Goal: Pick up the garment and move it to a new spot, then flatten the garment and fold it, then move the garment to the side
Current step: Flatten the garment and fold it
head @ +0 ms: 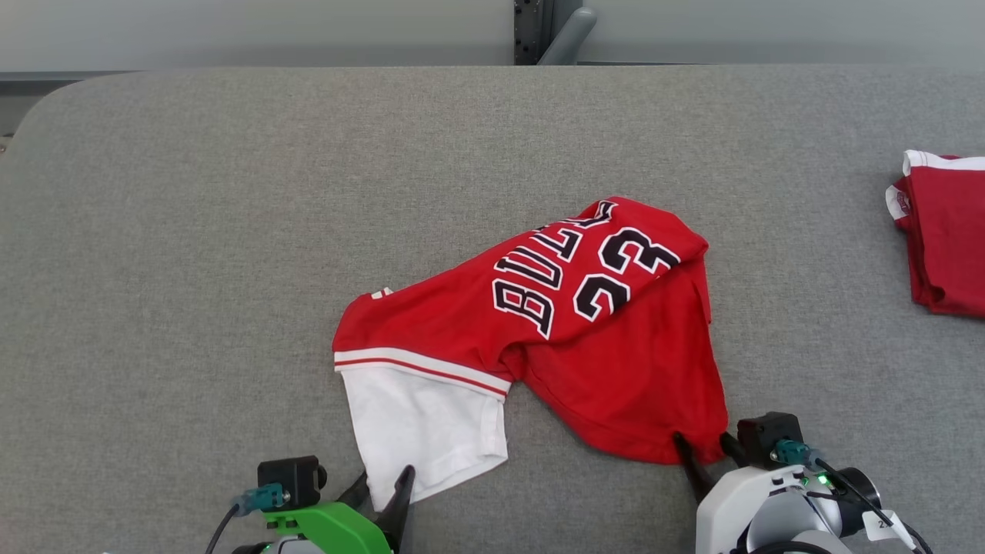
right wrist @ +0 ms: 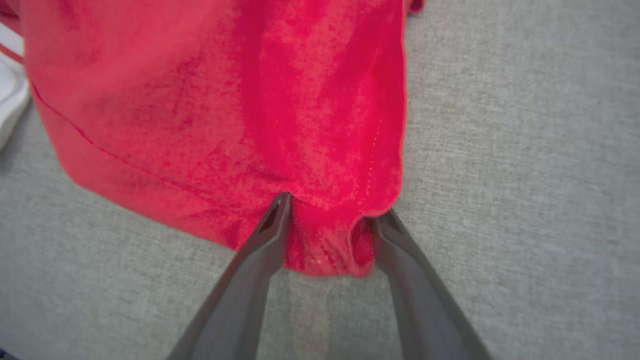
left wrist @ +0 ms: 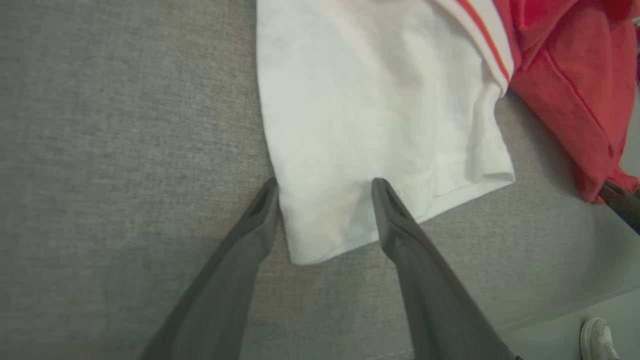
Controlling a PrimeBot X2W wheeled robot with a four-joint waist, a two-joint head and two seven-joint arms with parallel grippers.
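The garment (head: 600,331) is a red jersey with black-and-white lettering and a white sleeve (head: 427,423), lying crumpled at the middle of the grey table (head: 192,231). My left gripper (head: 383,477) is open at the near edge, its fingers either side of the sleeve's near corner (left wrist: 325,220); in the left wrist view the left gripper (left wrist: 325,184) has white cloth between its fingers. My right gripper (head: 702,440) is open at the red hem's near right corner. In the right wrist view the right gripper (right wrist: 334,207) has a small bunch of red hem (right wrist: 325,245) between its fingers.
A second red and white cloth item (head: 943,231) lies folded at the table's right edge. A grey post (head: 565,35) rises behind the far edge. In the left wrist view the table's near edge runs at lower right, with a white shoe (left wrist: 597,340) on the floor beyond.
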